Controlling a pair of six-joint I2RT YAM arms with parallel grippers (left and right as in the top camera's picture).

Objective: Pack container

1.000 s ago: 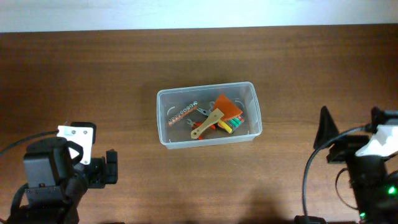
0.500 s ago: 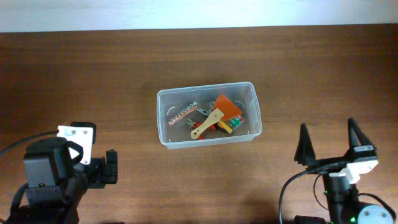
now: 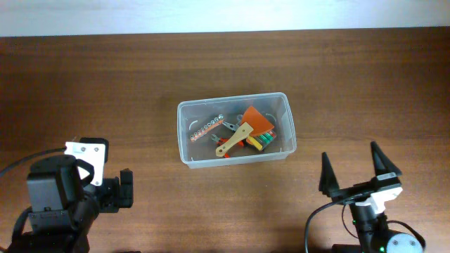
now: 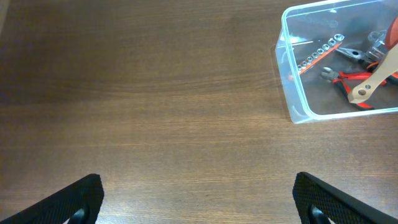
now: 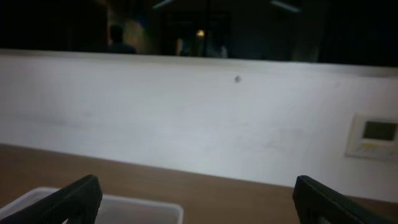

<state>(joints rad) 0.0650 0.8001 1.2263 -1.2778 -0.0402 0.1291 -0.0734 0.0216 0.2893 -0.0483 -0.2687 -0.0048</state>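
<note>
The clear container (image 3: 188, 133) sits mid-table and holds a strip of sockets (image 3: 205, 128), red-handled pliers, a wooden-handled brush (image 3: 234, 140) with orange bristles and a green and yellow piece. In the left wrist view the container (image 4: 297, 106) shows at the upper right. In the right wrist view its rim (image 5: 112, 202) shows at the bottom left. My left gripper (image 4: 198, 198) is open and empty over bare wood at the front left. My right gripper (image 3: 358, 169) is open and empty at the front right, fingers pointing toward the far edge.
The brown wooden table (image 3: 105, 84) ends at a white wall (image 5: 186, 112) at the back. A wall panel (image 5: 375, 135) shows on the right of the right wrist view. Black cables trail from both arm bases at the front edge.
My right arm has swung from the right edge inward and toward the front, and its open fingers now point toward the far edge. The left arm and the container have not moved.
</note>
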